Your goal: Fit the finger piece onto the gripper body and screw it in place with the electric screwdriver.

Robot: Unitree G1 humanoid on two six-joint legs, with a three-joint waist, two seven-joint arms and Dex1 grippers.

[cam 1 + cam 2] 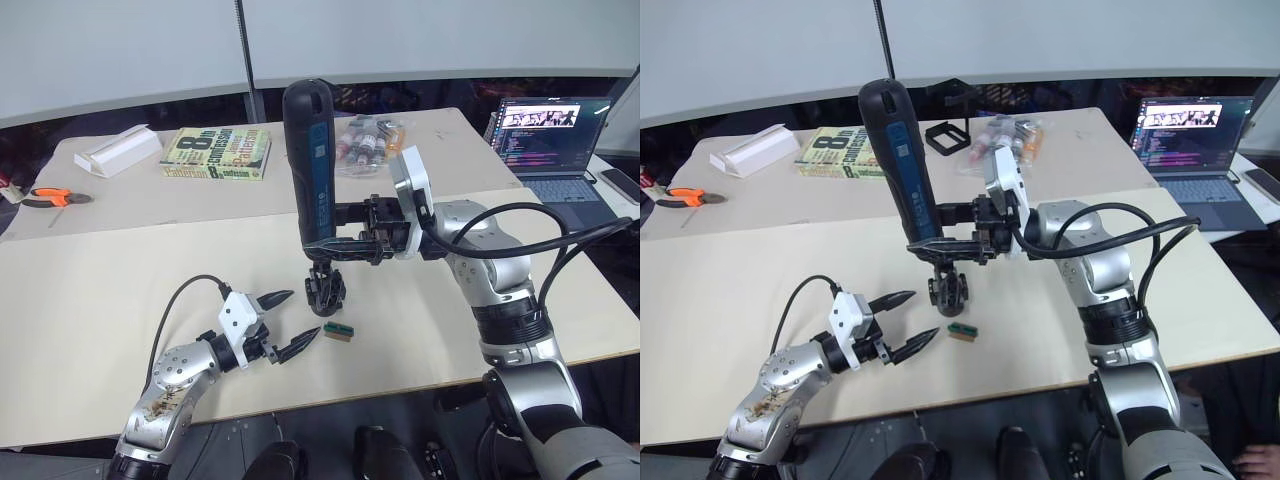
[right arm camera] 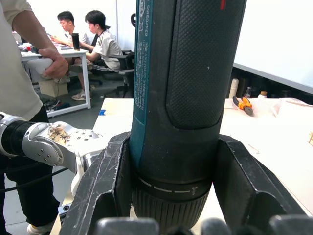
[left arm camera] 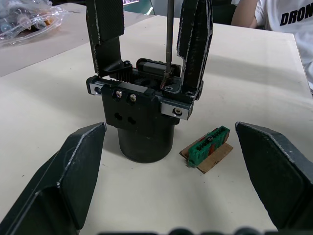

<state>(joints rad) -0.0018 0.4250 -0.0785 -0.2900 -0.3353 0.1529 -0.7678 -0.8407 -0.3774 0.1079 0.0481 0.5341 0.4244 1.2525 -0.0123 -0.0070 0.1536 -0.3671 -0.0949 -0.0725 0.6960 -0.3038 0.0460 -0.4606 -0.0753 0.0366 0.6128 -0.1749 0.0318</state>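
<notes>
Right gripper (image 1: 345,232) clamped around upright electric screwdriver (image 1: 312,165), bit down on gripper body (image 1: 326,290); left gripper (image 1: 290,323) spread nearby.

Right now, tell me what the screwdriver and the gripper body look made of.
The electric screwdriver: apparently matte black plastic or rubber, with a dimpled grip, a glossy blue strip and a thin metal bit. The gripper body: apparently matte black plastic, with shiny metal screw heads.
</notes>
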